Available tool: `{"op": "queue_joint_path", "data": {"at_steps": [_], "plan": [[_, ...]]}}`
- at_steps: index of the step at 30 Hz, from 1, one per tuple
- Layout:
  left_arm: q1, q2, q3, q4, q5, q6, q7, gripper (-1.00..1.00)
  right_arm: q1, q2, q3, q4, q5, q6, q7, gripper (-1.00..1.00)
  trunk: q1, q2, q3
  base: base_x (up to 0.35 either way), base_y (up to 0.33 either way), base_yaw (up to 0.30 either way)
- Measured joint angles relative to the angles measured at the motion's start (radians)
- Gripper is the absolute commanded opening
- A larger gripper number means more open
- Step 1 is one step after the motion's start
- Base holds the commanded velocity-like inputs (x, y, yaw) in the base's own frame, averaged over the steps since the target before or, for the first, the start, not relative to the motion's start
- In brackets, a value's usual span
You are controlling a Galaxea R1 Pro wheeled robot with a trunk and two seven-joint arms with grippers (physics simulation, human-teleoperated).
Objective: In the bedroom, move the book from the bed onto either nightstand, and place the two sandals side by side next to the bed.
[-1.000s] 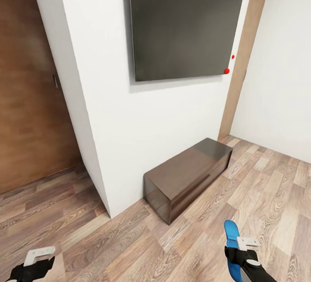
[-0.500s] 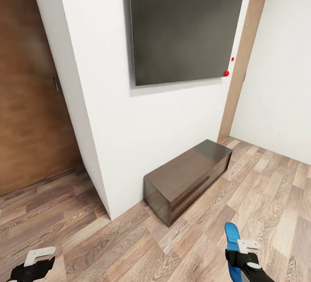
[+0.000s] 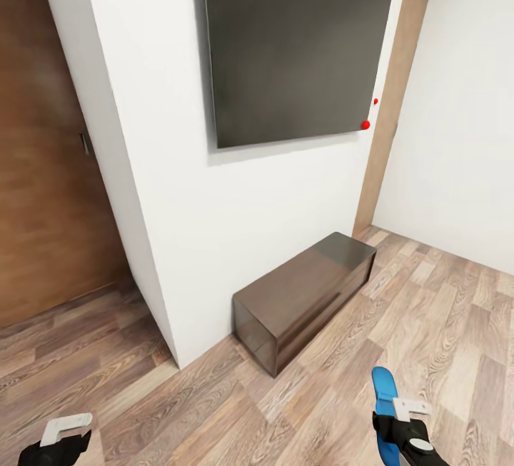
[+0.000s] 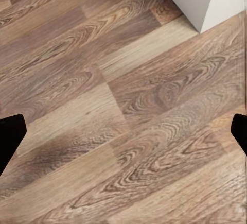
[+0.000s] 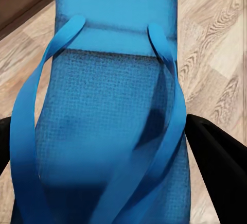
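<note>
One bright blue sandal [image 3: 383, 386] sticks out forward from my right gripper [image 3: 398, 417], low at the right of the head view, above the floor. In the right wrist view the sandal [image 5: 110, 105] lies footbed-up with both straps showing, and the right gripper [image 5: 108, 157] is shut on it, a black finger on each side. My left gripper [image 3: 64, 432] hangs low at the left, and in the left wrist view the left gripper [image 4: 123, 134] stands open over bare planks. The book, the bed, the nightstand and the other sandal are out of view.
A white wall corner [image 3: 153, 287] juts toward me, with a large dark screen [image 3: 293, 52] mounted on it. Below it stands a long low dark brown cabinet [image 3: 303, 295]. A brown door [image 3: 43, 166] is at the left, another door [image 3: 389, 102] at the right. Wood-plank floor [image 3: 442, 316] lies open on the right.
The whole picture has shifted a little to the left, so the camera has moved. The sandal stays in my right gripper. My left gripper sits slightly lower in the picture.
</note>
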Motion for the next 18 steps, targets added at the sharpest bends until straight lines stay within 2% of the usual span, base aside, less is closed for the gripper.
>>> {"op": "queue_joint_path", "data": {"at_steps": [7,18], "plan": [[-0.003,0.005,0.001,0.081,0.004,-0.034,-0.002,1.0,0.0,0.0,0.001,0.004,0.0,-0.001,0.0,-1.0,-0.027,0.049,0.022,0.0,0.0,-0.259],[-0.003,0.011,0.001,0.095,0.006,-0.048,-0.005,1.0,0.0,0.002,0.001,0.011,0.0,-0.002,0.0,-1.0,-0.069,0.126,0.056,0.0,0.0,-0.272]]}}
